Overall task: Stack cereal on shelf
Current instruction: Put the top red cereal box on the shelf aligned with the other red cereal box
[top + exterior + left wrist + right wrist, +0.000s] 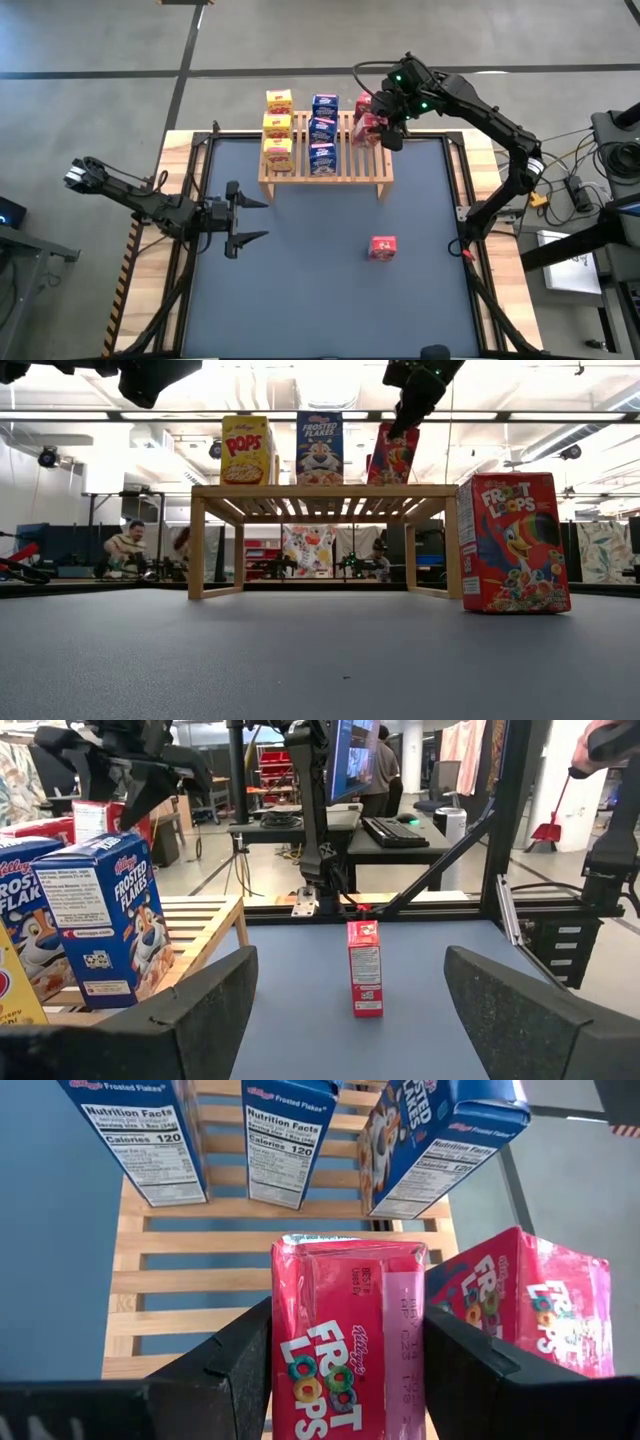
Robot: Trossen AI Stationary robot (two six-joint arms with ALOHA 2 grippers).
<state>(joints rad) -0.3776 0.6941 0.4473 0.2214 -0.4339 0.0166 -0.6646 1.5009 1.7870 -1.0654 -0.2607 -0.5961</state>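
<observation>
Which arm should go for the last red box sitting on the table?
Right. The lone red box stands on its side of the table, though the right gripper is busy holding a red box over the shelf.

A light wooden slatted shelf [345,172] carries three yellow cardboard cereal boxes [278,128], three blue ones [322,132] and two red ones [368,118]; a third red box [382,247] stands upright on the worktop, well apart.
</observation>
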